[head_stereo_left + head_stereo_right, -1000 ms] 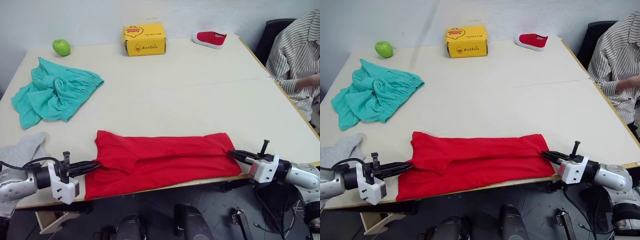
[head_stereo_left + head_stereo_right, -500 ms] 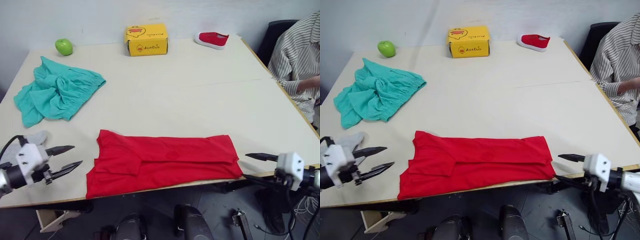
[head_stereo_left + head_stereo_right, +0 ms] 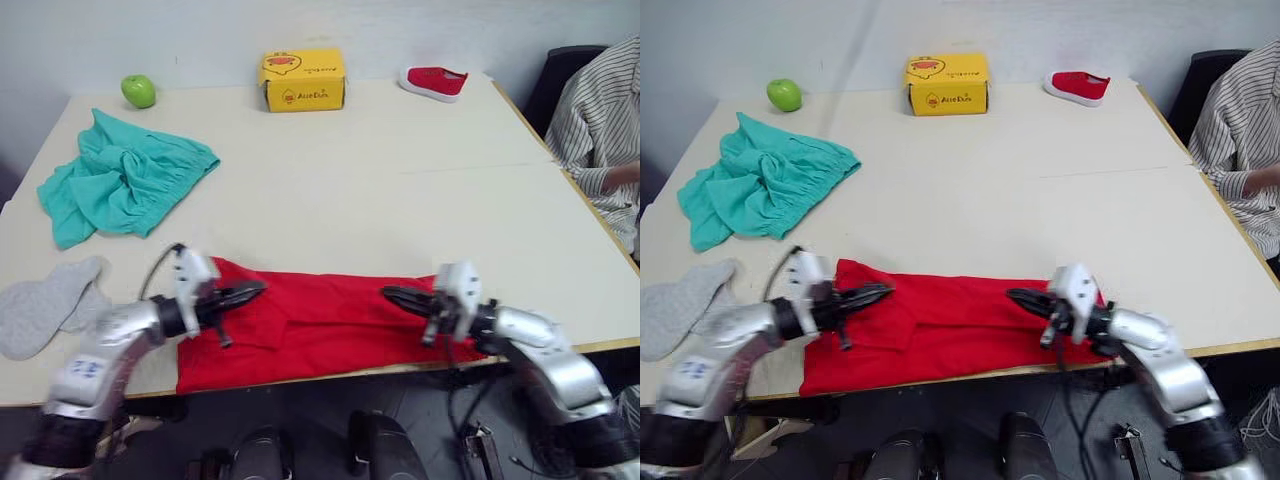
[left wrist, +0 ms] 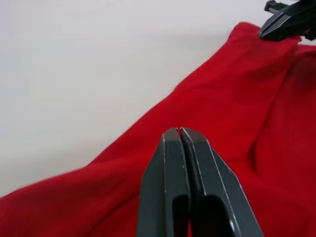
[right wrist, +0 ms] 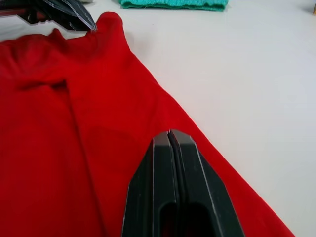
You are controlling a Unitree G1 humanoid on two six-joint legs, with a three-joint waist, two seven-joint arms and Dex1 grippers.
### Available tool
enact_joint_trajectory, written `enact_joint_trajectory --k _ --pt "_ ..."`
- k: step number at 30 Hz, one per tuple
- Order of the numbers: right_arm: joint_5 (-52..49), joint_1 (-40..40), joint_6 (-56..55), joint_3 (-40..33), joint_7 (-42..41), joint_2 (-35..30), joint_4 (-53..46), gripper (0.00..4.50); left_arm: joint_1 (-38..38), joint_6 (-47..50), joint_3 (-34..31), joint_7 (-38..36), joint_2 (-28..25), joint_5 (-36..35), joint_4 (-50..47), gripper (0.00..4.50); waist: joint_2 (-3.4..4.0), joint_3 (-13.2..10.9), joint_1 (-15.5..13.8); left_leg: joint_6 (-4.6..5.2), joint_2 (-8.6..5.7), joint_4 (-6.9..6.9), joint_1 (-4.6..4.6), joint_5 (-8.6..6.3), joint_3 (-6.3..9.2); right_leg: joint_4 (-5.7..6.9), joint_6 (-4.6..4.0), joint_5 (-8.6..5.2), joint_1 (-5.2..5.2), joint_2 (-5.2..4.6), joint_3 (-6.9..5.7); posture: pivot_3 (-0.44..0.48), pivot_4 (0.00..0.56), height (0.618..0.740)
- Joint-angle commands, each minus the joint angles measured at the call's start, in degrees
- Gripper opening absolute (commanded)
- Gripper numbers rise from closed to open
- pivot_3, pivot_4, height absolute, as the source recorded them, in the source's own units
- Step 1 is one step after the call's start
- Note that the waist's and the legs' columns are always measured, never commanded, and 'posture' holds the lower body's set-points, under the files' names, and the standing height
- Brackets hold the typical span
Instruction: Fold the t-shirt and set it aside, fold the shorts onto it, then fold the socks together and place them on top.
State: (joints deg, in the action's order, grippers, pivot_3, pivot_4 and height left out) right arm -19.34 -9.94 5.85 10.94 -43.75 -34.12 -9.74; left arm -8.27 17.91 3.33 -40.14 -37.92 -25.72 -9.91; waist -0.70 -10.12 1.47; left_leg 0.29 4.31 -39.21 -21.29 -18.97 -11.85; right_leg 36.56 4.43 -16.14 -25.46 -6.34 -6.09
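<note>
Both closed grippers are hovering over a half-folded shirt, and the fold is at risk.

Going left to right: the left gripper (image 3: 252, 291) is reaching in with its fingers (image 4: 181, 163) clenched on nothing, tips pointing toward three o'clock over the bright red cloth t-shirt (image 3: 330, 325), which is lying as a long band along the bench's (image 3: 400, 170) six o'clock edge. The right gripper (image 3: 392, 295) is mirroring it, pointing toward nine o'clock, fingers (image 5: 173, 163) also pressed together and empty. If either is dragging closed tips across the cloth, it may be rucking the fold or pulling the overhanging hem off the edge.
</note>
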Motion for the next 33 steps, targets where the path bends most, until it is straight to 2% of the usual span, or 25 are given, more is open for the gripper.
enact_joint_trajectory --k 1,5,11,17,21,22,25,27,30,33 --pt "5.6 -0.2 -1.7 0.0 4.2 2.7 2.4 0.0 -1.4 -1.5 0.0 6.2 2.9 6.8 2.8 0.05 0.0 0.0 0.0 0.0 0.02 0.01 0.01 0.0 0.01 -0.01 -0.01 0.0 0.0 0.01 0.0 0.0 0.15 0.74" --pt "8.8 1.8 -3.3 -3.9 6.0 1.8 6.4 0.0 -0.6 0.5 -2.6 12.5 5.0 11.0 4.3 0.05 -0.02 0.0 0.1 0.02 0.02 0.0 0.02 0.02 0.01 0.01 -0.01 0.0 0.01 -0.02 0.0 0.0 0.15 0.74" --pt "8.0 3.0 -5.4 -13.4 7.1 -1.2 16.3 0.0 1.6 3.9 -10.6 19.0 6.8 11.1 5.8 0.05 -0.22 0.2 0.1 0.07 0.03 0.0 0.17 0.05 0.02 0.03 0.0 0.0 0.13 -0.08 -0.01 0.0 0.15 0.74" --pt "4.7 1.2 -5.1 -19.7 7.0 0.0 23.7 0.0 2.5 0.3 -12.8 16.6 5.3 12.3 10.3 0.05 -0.4 0.7 0.1 0.06 0.1 0.02 0.28 0.04 0.04 0.03 -0.02 -0.01 0.24 -0.06 -0.04 0.0 0.15 0.74" --pt "-1.0 -1.2 -3.9 -23.7 3.0 0.3 25.4 0.0 1.9 -4.4 -16.7 11.5 6.2 7.0 12.3 0.05 -0.37 0.8 0.3 0.03 0.27 0.03 0.31 0.05 0.02 0.04 -0.04 -0.02 0.25 -0.04 -0.03 0.0 0.15 0.74" --pt "-5.1 -1.7 -1.7 -24.9 -1.0 -0.4 23.9 0.0 2.1 -5.3 -18.1 7.8 5.8 4.1 11.4 0.05 -0.36 0.8 0.3 0.02 0.3 0.04 0.31 0.05 0.01 0.06 -0.07 -0.04 0.23 -0.03 -0.03 0.0 0.15 0.74" --pt "-11.5 -2.5 5.8 -25.2 -13.3 -6.2 20.6 0.58 4.2 -3.3 -21.5 -3.9 2.1 -4.8 5.3 0.61 -0.29 0.8 0.3 0.01 0.35 0.05 0.11 0.05 0.0 0.1 -0.1 -0.05 0.04 -0.03 -0.04 0.0 0.15 0.74" --pt "-11.0 -4.2 8.3 -23.6 -17.8 -10.1 21.7 1.24 5.7 -2.6 -21.8 -8.8 -0.6 -7.0 2.2 1.21 -0.28 0.8 0.2 0.03 0.37 0.06 0.09 0.04 0.01 0.09 -0.11 -0.06 0.0 -0.04 -0.05 0.0 0.15 0.74" --pt "-7.3 -11.2 10.1 -18.3 -25.9 -15.0 27.9 2.3 8.5 -2.8 -21.3 -16.2 -4.1 -9.4 -3.6 2.17 -0.27 0.8 0.3 0.06 0.34 0.04 0.13 0.02 0.0 -0.01 -0.11 -0.06 0.05 -0.08 -0.05 0.0 0.15 0.74" --pt "-2.1 -18.7 9.1 -12.9 -30.4 -15.8 35.3 3.29 9.8 -3.8 -19.9 -20.0 -4.4 -10.4 -6.9 3.11 -0.27 0.8 0.3 0.05 0.35 0.07 0.14 0.01 -0.01 -0.02 -0.14 -0.08 0.05 -0.08 -0.06 0.0 0.15 0.74"
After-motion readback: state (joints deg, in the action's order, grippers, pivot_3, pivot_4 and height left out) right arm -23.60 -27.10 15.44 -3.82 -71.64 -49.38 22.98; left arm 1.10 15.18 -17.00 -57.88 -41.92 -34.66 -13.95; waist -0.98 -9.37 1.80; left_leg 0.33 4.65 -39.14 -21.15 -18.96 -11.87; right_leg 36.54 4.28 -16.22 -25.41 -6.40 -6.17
